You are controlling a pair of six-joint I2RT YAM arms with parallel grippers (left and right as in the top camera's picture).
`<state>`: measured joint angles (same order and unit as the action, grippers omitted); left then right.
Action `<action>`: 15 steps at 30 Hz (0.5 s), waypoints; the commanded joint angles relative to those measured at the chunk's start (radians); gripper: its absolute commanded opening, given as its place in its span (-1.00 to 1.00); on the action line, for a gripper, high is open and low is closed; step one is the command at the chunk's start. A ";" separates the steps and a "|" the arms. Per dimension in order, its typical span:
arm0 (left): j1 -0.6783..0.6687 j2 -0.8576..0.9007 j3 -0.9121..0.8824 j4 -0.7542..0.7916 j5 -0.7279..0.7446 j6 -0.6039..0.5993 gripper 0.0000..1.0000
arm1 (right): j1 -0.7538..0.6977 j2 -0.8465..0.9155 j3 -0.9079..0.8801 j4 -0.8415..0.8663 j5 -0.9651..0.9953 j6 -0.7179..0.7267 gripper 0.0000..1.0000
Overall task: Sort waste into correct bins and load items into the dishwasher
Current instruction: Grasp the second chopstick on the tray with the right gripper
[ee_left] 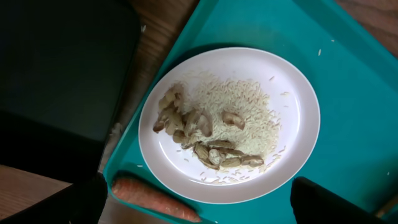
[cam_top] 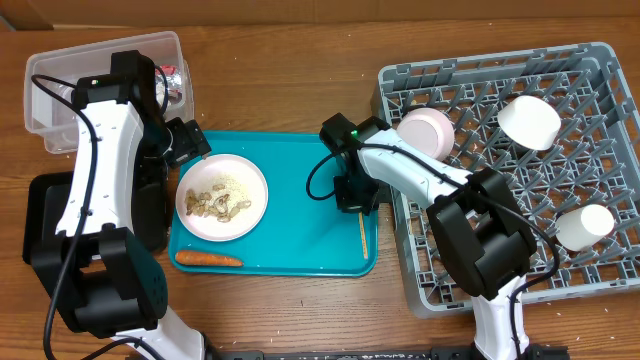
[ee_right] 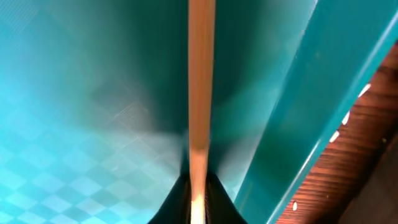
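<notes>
- Bench (cam_top: 300, 90): wooden, carries everything.
- Dish rack (cam_top: 412, 270): grey, on the right. It holds two bowls (cam_top: 427, 130) and a cup (cam_top: 585, 225). Much of the grid floor is free.
- Teal tray (cam_top: 300, 170): centre, just left of the rack.
- Black tray (ee_left: 62, 62) and clear tub (cam_top: 60, 75): far left, partly under the left arm.
- Plate (cam_top: 245, 175): on the teal tray's left half, carrying rice and shell scraps (cam_top: 212, 203). Carrot (cam_top: 208, 259) lies just below it.
- Left hand (cam_top: 185, 140): released, fingers spread wide, hovering over the plate and holding nothing.
- Right hand (ee_right: 199, 199): low at the tray's right side, clenched on the chopsticks (ee_right: 200, 93). I cannot tell whether it holds one stick or both.
- Chopsticks lie flat on the tray floor, close beside its right lip and running along it.
- Step in hand, my reading: lifting the chopsticks for the rack.
- The grip looks near one end, so expect droop or pivot. Raise straight up, slowly, until clear of the lip.
- Carry level and avoid the nearest bowl.
- Set the sticks across the grid bars or against the pegs, since thin sticks could slip through open cells.
</notes>
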<state>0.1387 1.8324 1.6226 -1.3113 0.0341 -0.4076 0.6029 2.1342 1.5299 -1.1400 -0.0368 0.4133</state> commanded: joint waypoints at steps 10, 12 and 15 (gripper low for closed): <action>-0.005 -0.035 0.015 0.002 0.011 0.027 0.91 | -0.044 -0.110 0.252 -0.187 0.037 -0.067 -0.92; -0.005 -0.035 0.015 0.000 0.011 0.027 0.92 | -0.069 -0.162 0.290 -0.217 0.064 -0.081 -0.92; -0.004 -0.035 0.015 0.002 0.011 0.027 0.92 | -0.128 -0.254 0.306 -0.233 0.087 -0.134 -0.92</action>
<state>0.1387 1.8324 1.6226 -1.3121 0.0345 -0.4076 0.5362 2.0182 1.7905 -1.3643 0.0025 0.3462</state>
